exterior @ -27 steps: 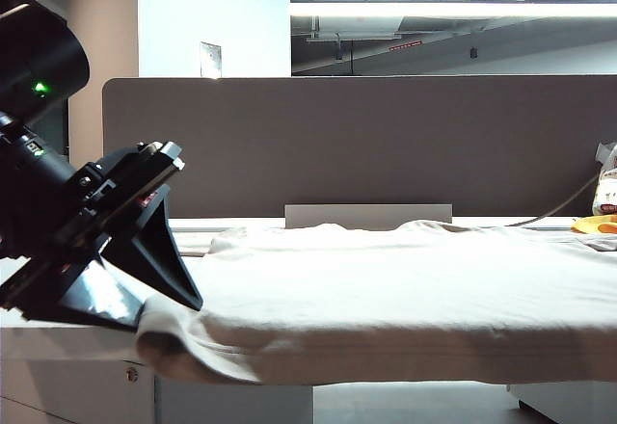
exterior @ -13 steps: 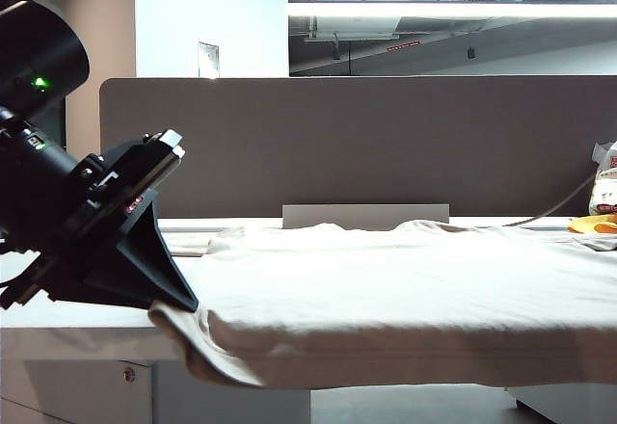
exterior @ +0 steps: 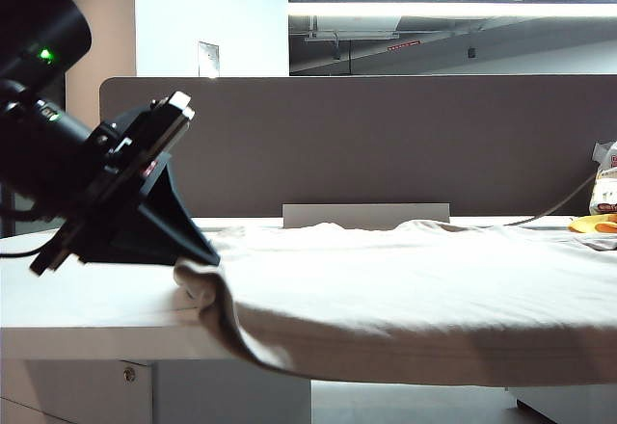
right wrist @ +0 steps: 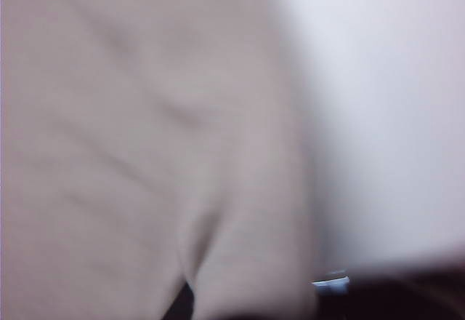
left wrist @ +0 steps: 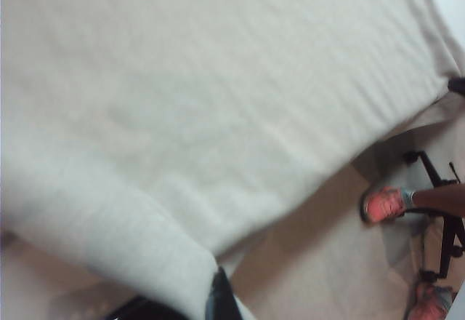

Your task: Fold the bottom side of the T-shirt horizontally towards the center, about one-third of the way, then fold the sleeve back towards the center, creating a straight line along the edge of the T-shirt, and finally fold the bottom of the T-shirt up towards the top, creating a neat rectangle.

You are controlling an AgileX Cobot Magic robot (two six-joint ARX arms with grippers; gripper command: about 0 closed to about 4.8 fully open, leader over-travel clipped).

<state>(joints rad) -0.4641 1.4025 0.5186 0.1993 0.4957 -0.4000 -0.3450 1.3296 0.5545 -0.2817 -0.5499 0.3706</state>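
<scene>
One T-shirt (exterior: 405, 289), plain beige, spread across the white desk (exterior: 87, 304), near edge draped over the front. Exterior view shows only one arm: left gripper (exterior: 198, 262) at the shirt's left corner, clamped shut on a bunched fold of T-shirt, lifted just off the desk. Left wrist view adds floor and two orange-red shoes (left wrist: 385, 204). Right gripper (right wrist: 189, 302): in the blurry right wrist view and at the left one's right edge, closed on shirt cloth.

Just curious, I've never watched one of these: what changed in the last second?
The left pincer shut on the T-shirt corner and lifted it up off the desk edge. The right pincer also shut on the cloth. The rest of the shirt, the yellow object and the grey divider stayed put.
</scene>
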